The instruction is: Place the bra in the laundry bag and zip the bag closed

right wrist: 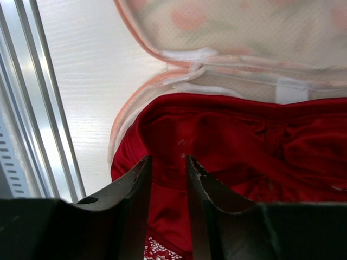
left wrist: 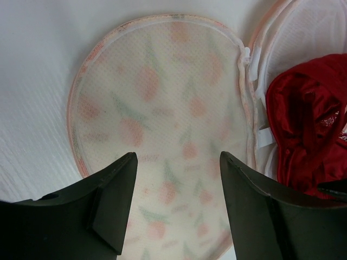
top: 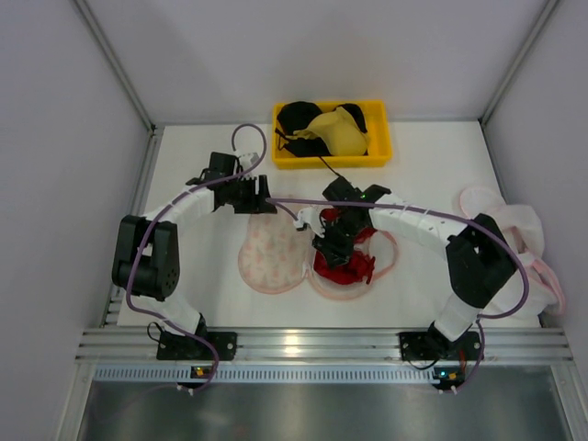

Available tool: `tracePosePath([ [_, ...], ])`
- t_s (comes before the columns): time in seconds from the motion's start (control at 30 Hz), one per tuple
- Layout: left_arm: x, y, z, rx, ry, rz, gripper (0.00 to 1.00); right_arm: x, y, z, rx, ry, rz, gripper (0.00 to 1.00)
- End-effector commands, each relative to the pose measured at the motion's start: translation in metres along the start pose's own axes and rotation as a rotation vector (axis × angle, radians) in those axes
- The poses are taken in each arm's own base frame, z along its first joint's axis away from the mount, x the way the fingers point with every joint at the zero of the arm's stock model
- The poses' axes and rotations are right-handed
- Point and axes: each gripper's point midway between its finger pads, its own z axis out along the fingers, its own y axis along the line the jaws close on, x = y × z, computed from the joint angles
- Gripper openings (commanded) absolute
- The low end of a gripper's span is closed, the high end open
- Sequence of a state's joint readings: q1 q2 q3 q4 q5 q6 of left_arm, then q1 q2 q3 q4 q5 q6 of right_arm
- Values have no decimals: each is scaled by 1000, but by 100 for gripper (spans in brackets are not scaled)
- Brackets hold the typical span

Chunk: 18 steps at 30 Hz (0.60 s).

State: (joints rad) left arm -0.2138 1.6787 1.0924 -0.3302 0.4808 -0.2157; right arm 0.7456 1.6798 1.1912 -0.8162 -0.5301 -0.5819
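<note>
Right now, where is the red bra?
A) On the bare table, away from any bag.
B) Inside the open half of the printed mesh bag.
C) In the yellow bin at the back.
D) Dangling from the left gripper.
B: the bra lies bunched within the pink-trimmed rim of the unzipped laundry bag, in its right half.

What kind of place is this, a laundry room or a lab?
Most likely a robot test cell, not a home laundry: a white table boxed in by plain panels, two arms bolted to an aluminium rail at its near edge, and a yellow bin of bras.
</note>
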Motion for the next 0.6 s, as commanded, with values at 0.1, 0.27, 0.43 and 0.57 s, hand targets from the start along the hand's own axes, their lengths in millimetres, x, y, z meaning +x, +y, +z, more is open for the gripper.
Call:
tracePosePath([
  [0.1,-10,4,-1,-16,-20,8,69,-43,-14,-25,92,-63,-45,46],
  [0.27,-9,19,-10,-34,-9,-22,69,-56,-27,-51,176,-114,-18,57],
  [0.43,-8,41,-23,-59,-2,-33,68,-56,-60,-99,281,-249,104,56],
  [0.57,-2,58,-29,-110,21,38,68,-20,-94,-129,359,-278,277,51],
])
